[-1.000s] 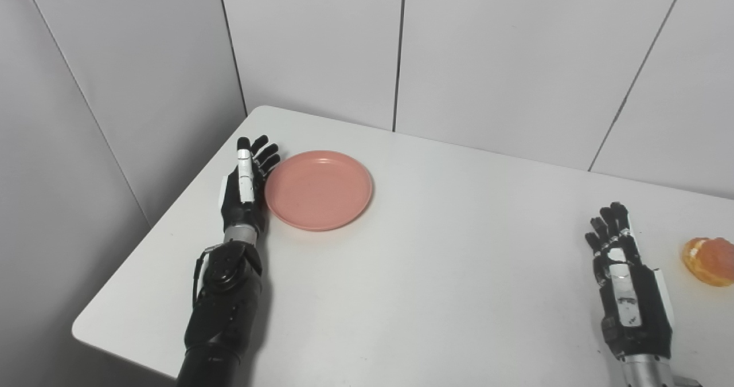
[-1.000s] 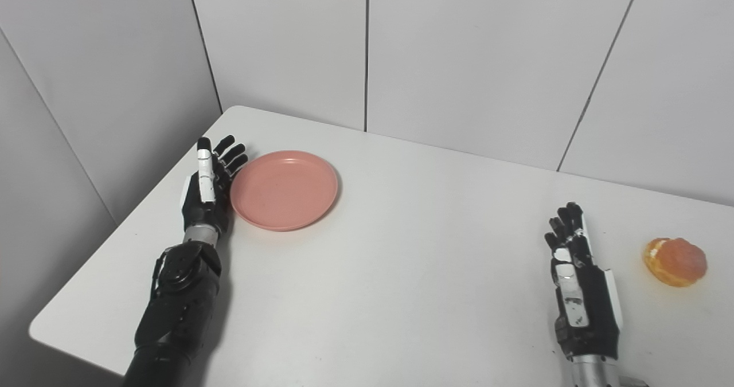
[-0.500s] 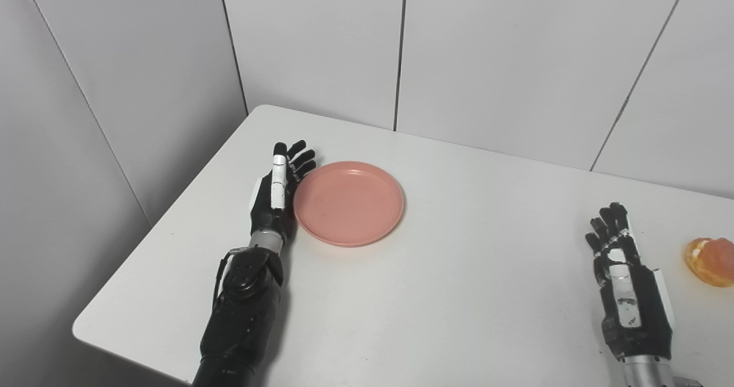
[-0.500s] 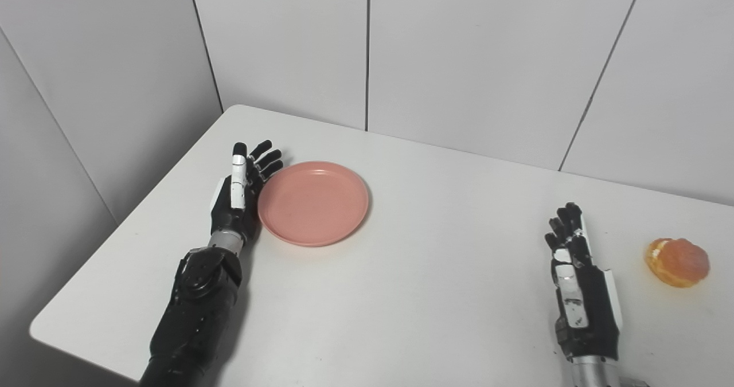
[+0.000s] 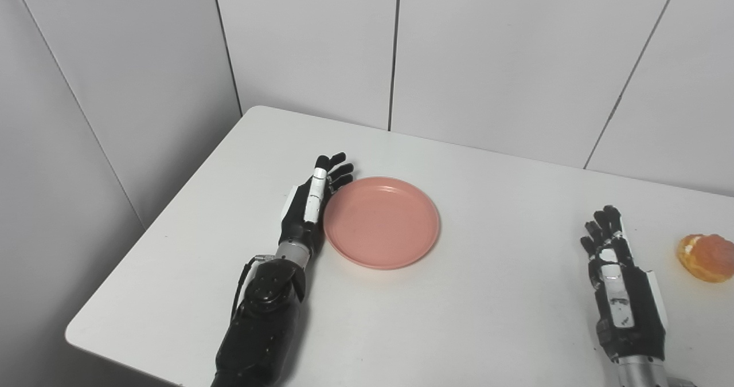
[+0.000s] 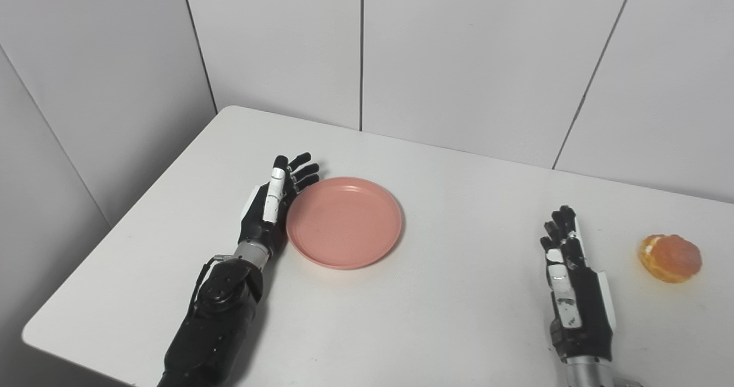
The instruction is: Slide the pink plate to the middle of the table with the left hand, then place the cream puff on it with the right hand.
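Note:
The pink plate [image 5: 382, 222] lies flat on the white table [image 5: 459, 318], left of the middle. My left hand [image 5: 309, 203] stands on edge with its fingers straight, and its palm rests against the plate's left rim; it holds nothing. The cream puff [image 5: 705, 257], orange-brown with white cream showing, lies at the table's right side. My right hand [image 5: 616, 272] is open, upright on its edge, a little to the left of the puff and apart from it.
Grey panel walls stand behind the table and along its left side. The table's left edge [image 5: 155, 243] runs diagonally toward the near left corner.
My left hand has pushed the pink plate to the right and a little nearer, staying against its left rim. The right hand and the cream puff have stayed put; the camera shifted slightly.

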Action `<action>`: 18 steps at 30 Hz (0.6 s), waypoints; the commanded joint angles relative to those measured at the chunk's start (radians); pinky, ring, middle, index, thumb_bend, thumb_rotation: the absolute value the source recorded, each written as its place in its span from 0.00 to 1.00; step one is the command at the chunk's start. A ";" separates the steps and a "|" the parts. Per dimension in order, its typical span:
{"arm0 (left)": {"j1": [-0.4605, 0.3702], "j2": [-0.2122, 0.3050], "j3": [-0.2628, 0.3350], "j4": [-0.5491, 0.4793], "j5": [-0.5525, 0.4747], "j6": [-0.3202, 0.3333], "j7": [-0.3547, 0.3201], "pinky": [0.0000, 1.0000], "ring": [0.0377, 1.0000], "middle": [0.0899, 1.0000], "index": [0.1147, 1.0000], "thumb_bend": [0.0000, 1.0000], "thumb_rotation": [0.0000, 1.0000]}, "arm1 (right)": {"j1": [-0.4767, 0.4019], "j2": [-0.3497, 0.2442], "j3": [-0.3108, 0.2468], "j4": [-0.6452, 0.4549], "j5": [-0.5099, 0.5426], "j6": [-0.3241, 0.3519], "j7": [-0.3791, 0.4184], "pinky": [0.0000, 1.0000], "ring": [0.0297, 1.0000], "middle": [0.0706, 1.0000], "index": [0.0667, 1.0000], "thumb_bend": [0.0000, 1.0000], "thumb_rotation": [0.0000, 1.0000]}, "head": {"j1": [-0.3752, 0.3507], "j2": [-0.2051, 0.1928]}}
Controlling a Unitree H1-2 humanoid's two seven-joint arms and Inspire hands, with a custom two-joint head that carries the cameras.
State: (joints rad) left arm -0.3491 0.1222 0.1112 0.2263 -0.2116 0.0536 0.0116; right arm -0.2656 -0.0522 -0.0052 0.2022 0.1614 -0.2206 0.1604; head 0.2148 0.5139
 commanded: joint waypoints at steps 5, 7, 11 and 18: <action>0.030 -0.025 -0.030 -0.078 0.006 0.065 -0.024 0.89 0.85 0.83 0.80 0.67 1.00 | 0.057 0.036 0.005 0.034 -0.026 -0.028 -0.024 1.00 1.00 1.00 0.99 0.63 0.84 | -0.081 0.023; 0.037 -0.034 -0.032 -0.091 0.003 0.076 -0.023 0.88 0.85 0.83 0.80 0.68 1.00 | 0.056 0.044 0.012 0.022 -0.045 -0.021 -0.035 1.00 1.00 1.00 1.00 0.62 0.85 | -0.107 0.031; 0.043 -0.040 -0.033 -0.108 -0.003 0.105 -0.031 0.87 0.85 0.83 0.81 0.69 1.00 | 0.053 0.055 0.021 0.007 -0.068 -0.011 -0.048 1.00 1.00 1.00 1.00 0.60 0.87 | -0.144 0.042; 0.074 -0.050 -0.044 -0.136 -0.027 0.114 -0.073 0.91 0.88 0.85 0.84 0.68 1.00 | 0.047 0.100 0.030 -0.010 -0.115 0.014 -0.101 1.00 0.98 0.99 1.00 0.59 0.86 | -0.262 0.069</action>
State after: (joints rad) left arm -0.2871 0.0854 0.0836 0.1033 -0.2229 0.1564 -0.0240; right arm -0.2515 0.0294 0.0152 0.1673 0.0511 -0.2156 0.0696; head -0.0475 0.5814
